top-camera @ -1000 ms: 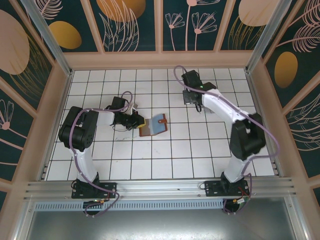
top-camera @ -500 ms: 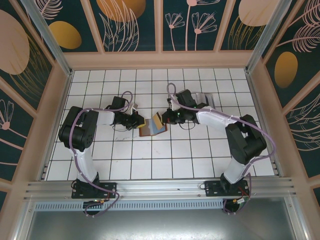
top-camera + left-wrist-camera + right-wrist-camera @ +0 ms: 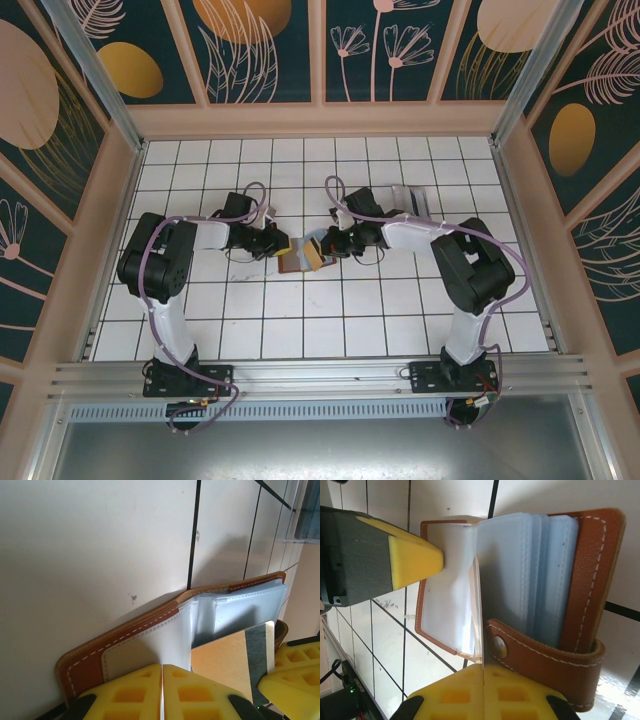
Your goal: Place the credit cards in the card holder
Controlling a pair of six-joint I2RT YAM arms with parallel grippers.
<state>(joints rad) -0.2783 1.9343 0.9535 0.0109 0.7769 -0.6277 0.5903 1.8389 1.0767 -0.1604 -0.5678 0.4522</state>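
Lying open on the tiles, the card holder (image 3: 590,570) sat between the two sets of fingertips, its clear sleeves fanned out. One credit card (image 3: 225,665) was clamped in the right gripper (image 3: 484,672), its edge just past those tips and over the sleeves (not yet seated, I judged). The left gripper (image 3: 161,672), fingers together, bore on the flap just ahead of its tips. Spare cards (image 3: 408,195) lay well behind the right fingers, so most of the job remained.

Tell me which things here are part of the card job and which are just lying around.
Part of the job: card holder, pressed down by the left gripper; credit card in the jaws of the right gripper; spare cards on the tiles.
Just surroundings: tiled table; patterned wall panels.
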